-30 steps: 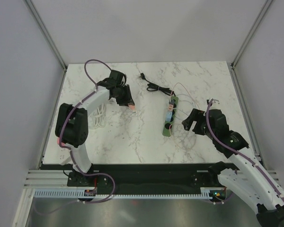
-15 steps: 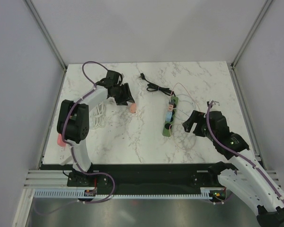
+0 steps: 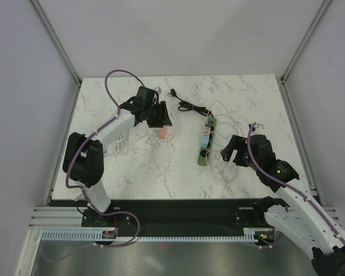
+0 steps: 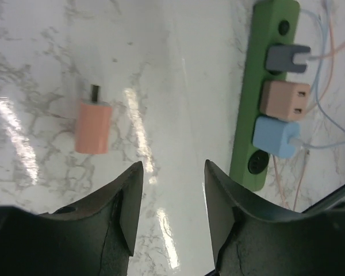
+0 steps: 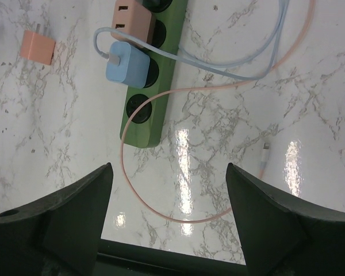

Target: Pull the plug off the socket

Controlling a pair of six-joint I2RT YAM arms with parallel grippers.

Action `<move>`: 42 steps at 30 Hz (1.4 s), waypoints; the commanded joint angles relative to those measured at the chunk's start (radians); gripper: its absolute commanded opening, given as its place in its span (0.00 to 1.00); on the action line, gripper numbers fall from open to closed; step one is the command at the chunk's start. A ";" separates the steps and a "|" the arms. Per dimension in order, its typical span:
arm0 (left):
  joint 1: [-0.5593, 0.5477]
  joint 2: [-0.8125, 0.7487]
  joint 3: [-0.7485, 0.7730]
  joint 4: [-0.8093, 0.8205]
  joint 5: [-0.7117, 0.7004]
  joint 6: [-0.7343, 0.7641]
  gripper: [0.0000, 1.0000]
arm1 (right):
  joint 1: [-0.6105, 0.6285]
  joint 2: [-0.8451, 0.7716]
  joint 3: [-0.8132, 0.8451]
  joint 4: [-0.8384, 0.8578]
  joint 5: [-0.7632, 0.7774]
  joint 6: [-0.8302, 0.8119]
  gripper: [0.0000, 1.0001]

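On the white marble surface [image 3: 161, 172], right of centre in the overhead view: long green plastic power strip [image 3: 203, 156], axis top to bottom, right hand [image 3: 230, 150] wide open and empty just beside its lower end, nearer than left hand [image 4: 172, 172], parted and empty further left. Blue cube plug [image 5: 123, 64] seated mid-strip; loose salmon cube plug [image 4: 93, 125] flat on the surface by the left hand. No readable writing.

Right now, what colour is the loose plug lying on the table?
The loose plug is peach orange, clearest in the left wrist view.
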 commanded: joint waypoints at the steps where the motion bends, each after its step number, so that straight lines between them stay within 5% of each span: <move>1: -0.126 -0.060 -0.016 0.021 -0.052 0.055 0.52 | 0.000 0.014 -0.005 0.043 -0.001 -0.005 0.88; 6: -0.292 0.001 0.016 0.038 -0.107 0.122 0.55 | 0.001 0.013 -0.016 0.055 -0.017 0.007 0.88; 14: -0.410 0.087 0.073 0.054 -0.146 0.104 0.66 | 0.000 0.016 -0.052 0.055 -0.021 0.013 0.88; 42: -0.447 0.321 0.312 0.051 -0.255 -0.008 0.62 | 0.000 0.186 -0.122 0.248 -0.144 0.044 0.88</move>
